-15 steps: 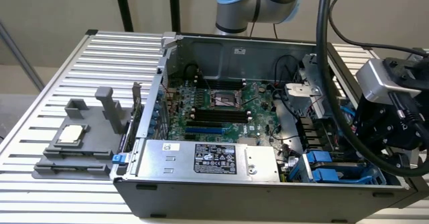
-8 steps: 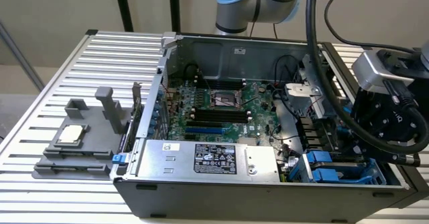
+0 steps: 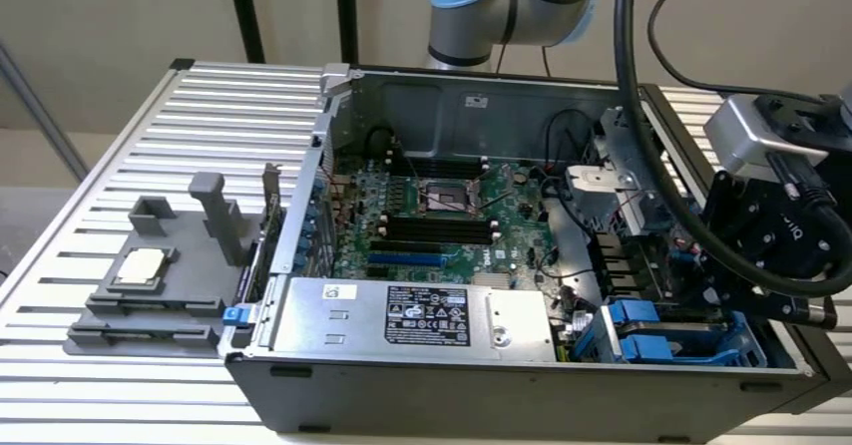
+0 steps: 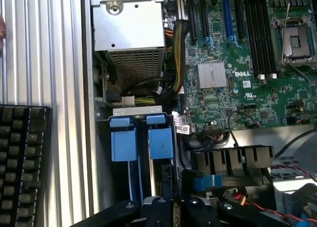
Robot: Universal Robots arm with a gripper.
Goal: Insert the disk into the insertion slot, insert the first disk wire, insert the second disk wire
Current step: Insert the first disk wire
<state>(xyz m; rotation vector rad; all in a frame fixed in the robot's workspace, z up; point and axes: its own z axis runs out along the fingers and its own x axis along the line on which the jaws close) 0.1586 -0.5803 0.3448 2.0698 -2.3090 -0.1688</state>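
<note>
Hovering with gripper (image 4: 168, 208) pinched nearly shut, most likely on something thin, near the disk (image 4: 159, 143) apparently seated in the insertion slot (image 4: 133, 111); could snag loose black cables (image 4: 195, 144) or jam a misaligned connector.

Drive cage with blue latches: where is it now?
The dark grey drive cage with bright blue plastic latches sits low on the exterior view's right, inside the open computer case, beside the silver power-supply box.

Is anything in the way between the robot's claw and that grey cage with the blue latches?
Nothing visible does. The gripper, nearly shut, sits right by the insertion slot; the black cables lie beside the cage, not across it.
</note>
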